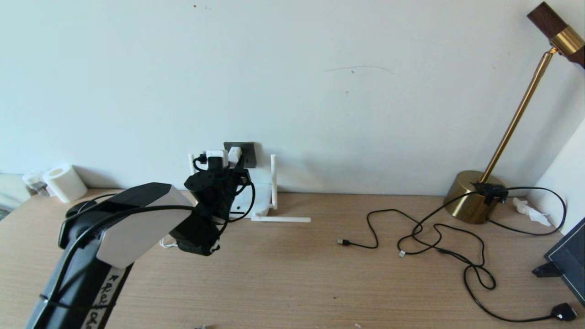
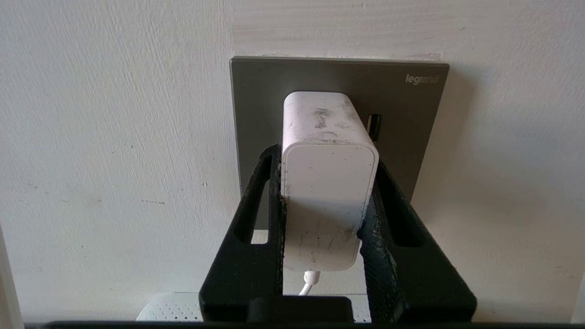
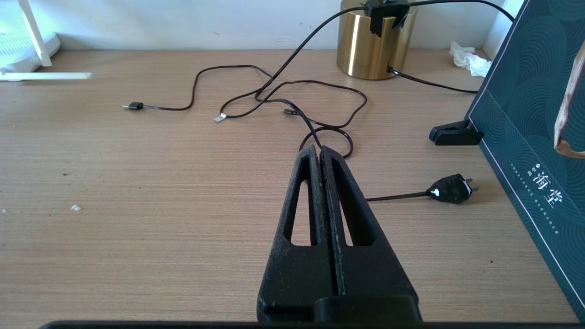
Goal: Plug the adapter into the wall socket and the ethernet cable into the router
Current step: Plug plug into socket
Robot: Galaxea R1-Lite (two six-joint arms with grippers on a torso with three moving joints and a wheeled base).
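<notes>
Nearest the head camera: left arm (image 1: 114,228), big black-and-white link reaching up to the wall. Desk (image 1: 292,283) below, wood grain, cables strewn on its right half.

Router (image 1: 256,201) at the wall foot under the socket, mostly hidden behind the arm; one antenna upright, one lying flat on the desk. Brass lamp base (image 1: 470,196) far right, not part of the task.

Wall socket (image 2: 411,119), dark grey plate, on the wall just above the router. Adapter (image 2: 329,183) against the plate, back face apparently flush; prongs not visible, so full seating cannot be confirmed. White cord hanging from its underside.

Left gripper (image 2: 327,155) closed on the adapter, one finger on each side, no gap visible. Right gripper (image 3: 320,153) fingers pressed together, holding nothing, low over the desk near the cable loops.

Ethernet cable (image 3: 219,117), clear tip lying on the desk, well apart from the router, untouched.

Risks, judged:
- Pulling back before releasing: adapter dragged out of the socket.
- Sideways drift while clamped: prongs levered, plug tilted.
- Retreat downward: arm knocking the upright antenna or snagging the cord.
- Later pick: wrong thin black plug grabbed from the tangle.
</notes>
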